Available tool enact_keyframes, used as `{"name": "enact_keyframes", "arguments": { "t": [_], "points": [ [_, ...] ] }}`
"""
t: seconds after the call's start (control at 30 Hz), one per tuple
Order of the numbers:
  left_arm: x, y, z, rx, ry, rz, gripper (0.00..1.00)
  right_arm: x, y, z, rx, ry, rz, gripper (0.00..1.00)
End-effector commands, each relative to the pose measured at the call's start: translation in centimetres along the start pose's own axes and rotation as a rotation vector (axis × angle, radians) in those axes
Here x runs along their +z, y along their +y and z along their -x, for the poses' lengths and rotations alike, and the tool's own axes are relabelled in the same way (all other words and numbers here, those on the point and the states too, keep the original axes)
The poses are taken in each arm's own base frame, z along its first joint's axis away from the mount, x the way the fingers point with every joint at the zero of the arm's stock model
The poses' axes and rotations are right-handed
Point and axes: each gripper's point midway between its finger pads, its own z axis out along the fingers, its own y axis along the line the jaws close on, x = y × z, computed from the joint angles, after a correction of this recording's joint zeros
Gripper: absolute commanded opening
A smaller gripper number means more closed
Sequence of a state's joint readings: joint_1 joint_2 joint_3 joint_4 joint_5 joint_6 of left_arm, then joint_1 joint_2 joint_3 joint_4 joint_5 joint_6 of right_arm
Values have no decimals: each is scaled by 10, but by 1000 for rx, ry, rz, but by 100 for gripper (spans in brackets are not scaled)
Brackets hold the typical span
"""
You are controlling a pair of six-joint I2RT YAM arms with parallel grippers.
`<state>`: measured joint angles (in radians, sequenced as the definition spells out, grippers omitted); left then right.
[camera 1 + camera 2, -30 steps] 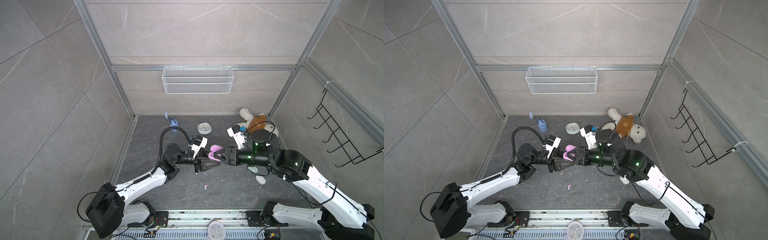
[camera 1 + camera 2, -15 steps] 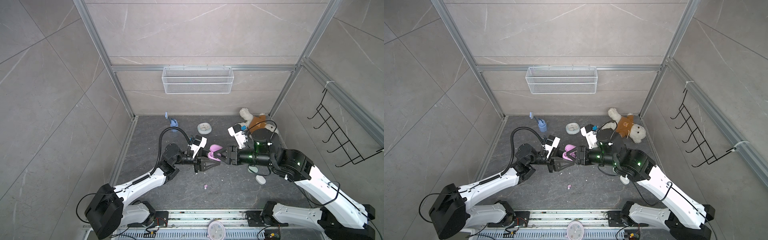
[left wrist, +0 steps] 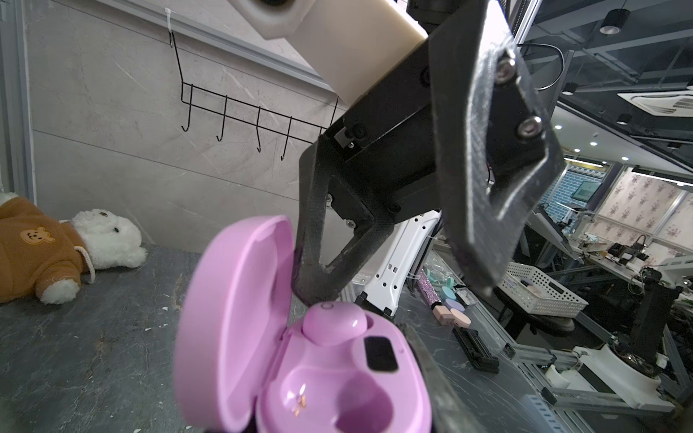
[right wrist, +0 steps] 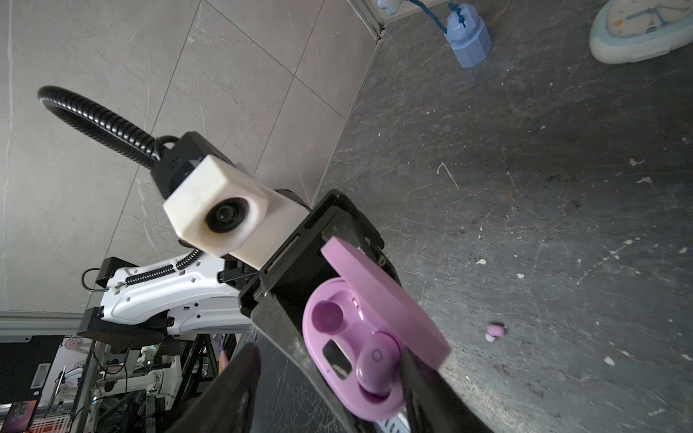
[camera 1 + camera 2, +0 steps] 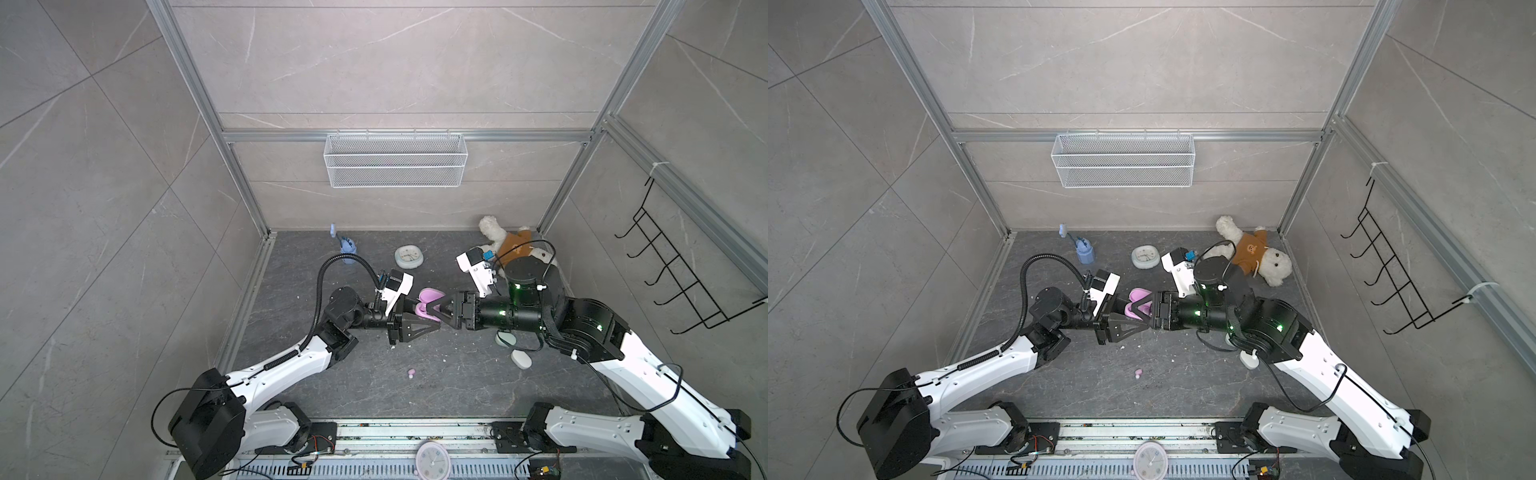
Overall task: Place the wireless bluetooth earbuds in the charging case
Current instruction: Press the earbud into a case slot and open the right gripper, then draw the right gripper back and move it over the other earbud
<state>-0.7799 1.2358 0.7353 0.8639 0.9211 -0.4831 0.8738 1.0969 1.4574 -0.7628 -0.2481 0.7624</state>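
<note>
Over the dark worktop (image 5: pixel 457 386) the two arms meet near the middle, and unrelated clutter sits toward the back. The left gripper (image 5: pixel 422 322) is clamped on the pink charging case (image 3: pixel 337 375) and holds it clear of the surface with the lid hinged open; its fingers (image 3: pixel 431 375) press the case body. The right gripper (image 3: pixel 397 288) stands over the case with its fingers (image 3: pixel 318 225) spread apart, gripping nothing; one fingertip sits just beside the occupied well. A mint pod (image 5: pixel 505 338) and a white pod (image 5: pixel 520 359) lie near the right arm; their contents cannot be told. Inside the case, one pink earbud (image 3: pixel 333 324) rests in its well, apparently seated, while the neighbouring well (image 3: pixel 360 405) is empty. A second pink earbud (image 5: pixel 411 373) lies loose on the worktop, well apart from the case, toward the front. Assessment: the pink pair is half done; the loose bud has yet to be fetched and inserted.
</note>
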Motion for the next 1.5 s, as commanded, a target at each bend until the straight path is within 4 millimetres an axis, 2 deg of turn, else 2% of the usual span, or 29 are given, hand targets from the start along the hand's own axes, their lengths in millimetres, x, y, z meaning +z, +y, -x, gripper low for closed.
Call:
{"name": "enact_keyframes", "arguments": {
  "t": [0.0,0.37,0.5,0.6,0.8,1.07,1.23,1.47],
  "points": [
    [-2,-25,22,119,-43,-68,10,-3,-3,5,-17,-17,-31,66],
    [-7,-17,11,109,-20,-7,9,-14,7,-6,8,28,18,66],
    [-15,-8,7,99,-19,38,9,-20,15,-12,16,51,43,67],
    [-21,-1,3,79,-15,70,9,-23,14,-20,20,70,38,67],
    [-35,1,-6,53,5,132,9,-26,-11,-37,32,83,-26,69],
    [-50,-11,-11,38,30,180,9,-17,-38,-52,54,77,-83,70],
    [-59,-22,-14,37,37,199,9,1,-60,-61,75,80,-132,70],
    [-73,-37,-18,39,40,246,9,39,-111,-82,118,111,-274,70]
  ]
}}
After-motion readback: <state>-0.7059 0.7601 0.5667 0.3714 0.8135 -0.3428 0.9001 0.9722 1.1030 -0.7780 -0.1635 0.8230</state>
